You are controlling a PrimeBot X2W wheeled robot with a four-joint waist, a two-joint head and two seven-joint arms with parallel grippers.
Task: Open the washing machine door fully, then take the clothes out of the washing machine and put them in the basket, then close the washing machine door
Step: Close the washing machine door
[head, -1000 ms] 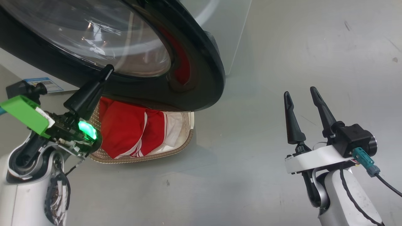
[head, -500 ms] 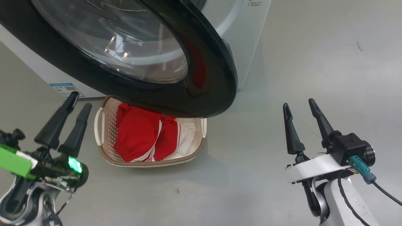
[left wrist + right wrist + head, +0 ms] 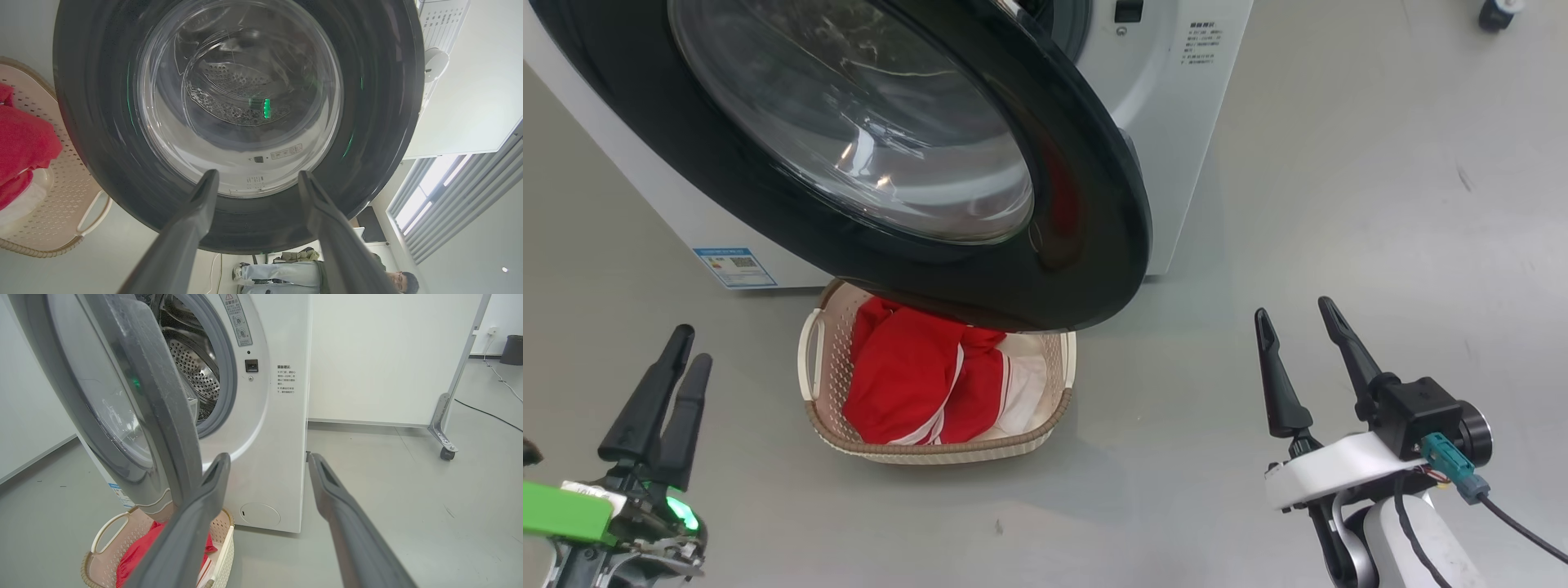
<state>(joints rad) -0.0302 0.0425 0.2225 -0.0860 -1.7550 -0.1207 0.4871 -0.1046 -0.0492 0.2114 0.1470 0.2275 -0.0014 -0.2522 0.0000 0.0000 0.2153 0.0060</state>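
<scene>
Red clothes (image 3: pixel 907 384) fill the basket (image 3: pixel 931 455) under the washing machine door (image 3: pixel 1094 245) — left gripper (image 3: pixel 694 345), right gripper (image 3: pixel 1294 309) spread empty, free to close it.

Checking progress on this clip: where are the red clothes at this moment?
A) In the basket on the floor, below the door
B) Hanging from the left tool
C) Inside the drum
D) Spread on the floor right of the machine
A: the clothes lie heaped in the basket, which stands on the floor beneath the washing machine door.
</scene>
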